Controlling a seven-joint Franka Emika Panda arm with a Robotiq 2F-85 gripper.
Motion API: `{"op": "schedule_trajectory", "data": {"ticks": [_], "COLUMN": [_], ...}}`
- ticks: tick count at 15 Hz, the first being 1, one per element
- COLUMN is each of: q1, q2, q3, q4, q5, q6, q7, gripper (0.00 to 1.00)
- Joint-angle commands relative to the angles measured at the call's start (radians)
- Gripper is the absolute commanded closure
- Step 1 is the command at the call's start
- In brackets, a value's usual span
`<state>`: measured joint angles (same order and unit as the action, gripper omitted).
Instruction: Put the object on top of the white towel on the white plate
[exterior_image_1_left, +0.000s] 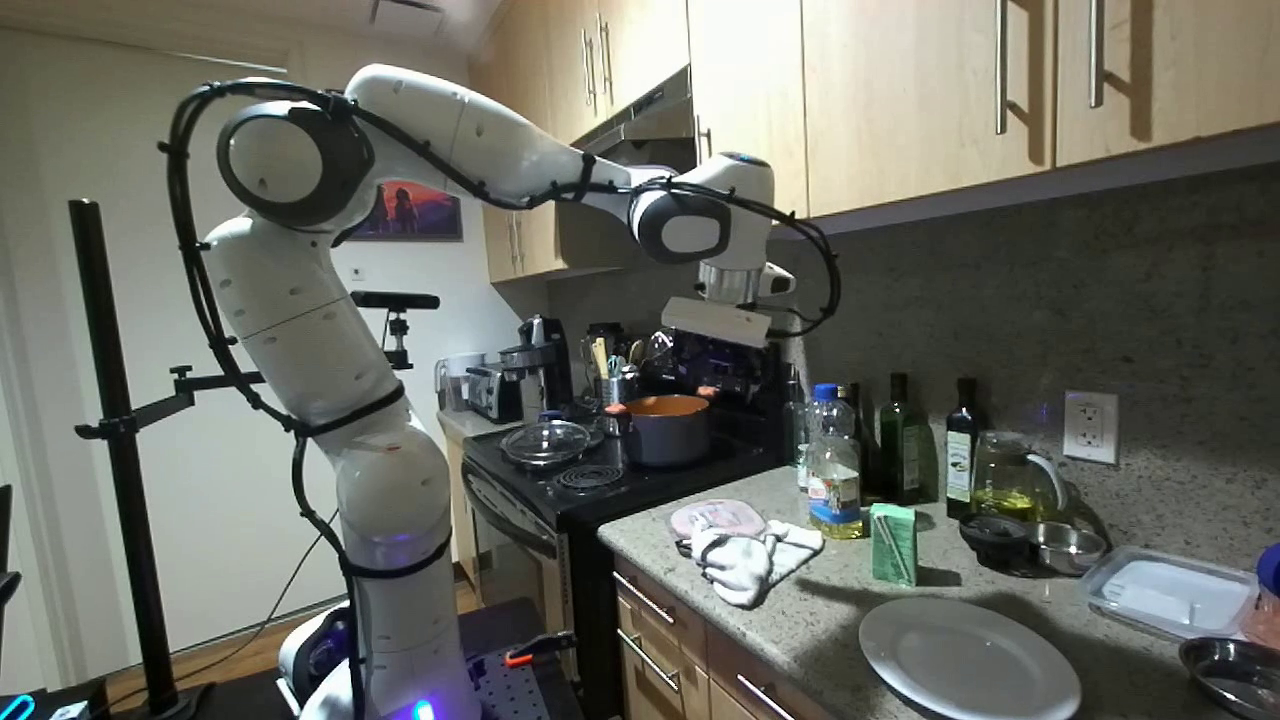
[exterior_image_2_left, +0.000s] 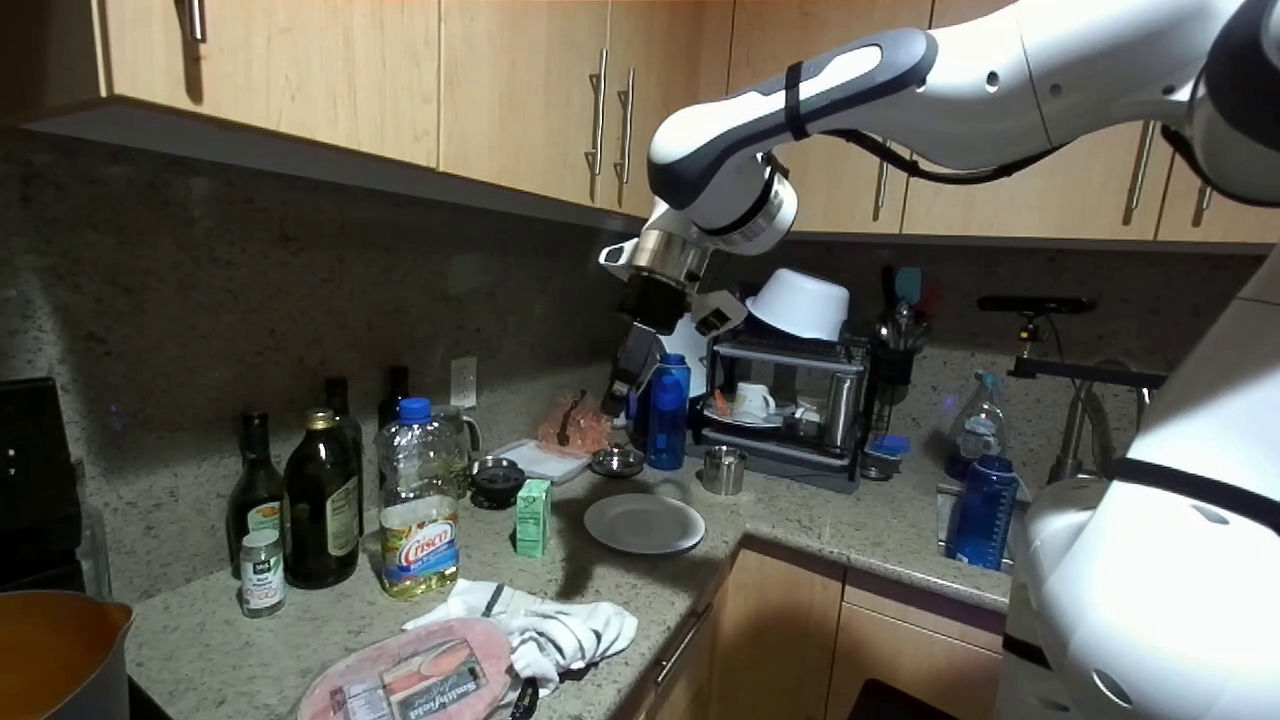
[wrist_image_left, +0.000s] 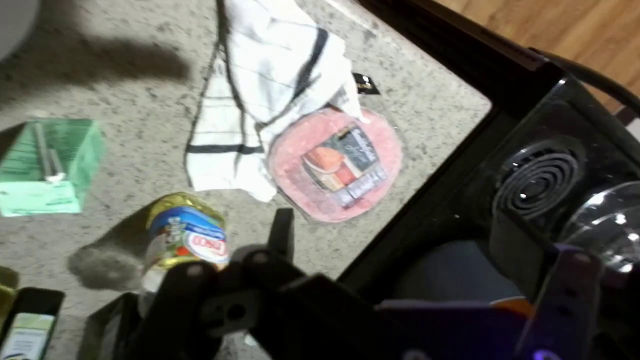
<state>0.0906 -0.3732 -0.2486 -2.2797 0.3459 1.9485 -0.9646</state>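
in the wrist view the black two-fingered robotic gripper (wrist_image_left: 394, 225) comes in from the bottom of the frame, its fingers spread wide apart. the pink, rounded, plastic-wrapped pack (wrist_image_left: 335, 165), with a printed label across its middle, lies flat right of centre in that frame, on the speckled grey stone tabletop (exterior_image_2_left: 220, 650). its edge meets the crumpled white cloth towel with dark stripes (wrist_image_left: 285, 65) at the upper middle; a corner of the towel appears to lie over the rim of the pack.

the round white plate (exterior_image_1_left: 970, 660) lies at the lower right in an exterior view, well apart from pack and towel. the upright green box (exterior_image_2_left: 533, 517) stands between the plate and the clear plastic bottle of yellow oil with a blue cap (exterior_image_2_left: 420, 500) near the middle of an exterior view. dark glass bottles (exterior_image_2_left: 322, 505) stand left of the oil. the grey pot with an orange inside (exterior_image_1_left: 668, 435) sits on the black stove (exterior_image_1_left: 515, 490) at the centre of an exterior view. the white robot arm (exterior_image_1_left: 500, 140) arches across the upper part of both exterior views.
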Motion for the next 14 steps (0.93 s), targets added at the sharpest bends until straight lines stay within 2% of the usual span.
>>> {"op": "schedule_trajectory", "data": {"ticks": [1, 5, 6, 10, 14], "q1": [0.024, 0.013, 0.002, -0.054, -0.138], "q2": [0.036, 0.064, 0.151, 0.282, 0.476], "q3": [-0.005, -0.001, -0.016, 0.0, 0.018], "q4": [0.052, 0.079, 0.138, 0.176, 0.287], "q5": [0.178, 0.39, 0.444, 0.623, 0.753], "q6": [-0.119, -0.267, -0.316, -0.447, -0.566], "q7": [-0.101, -0.173, -0.194, -0.191, -0.131], "gripper": [0.0, 0.0, 0.0, 0.0, 0.0]}}
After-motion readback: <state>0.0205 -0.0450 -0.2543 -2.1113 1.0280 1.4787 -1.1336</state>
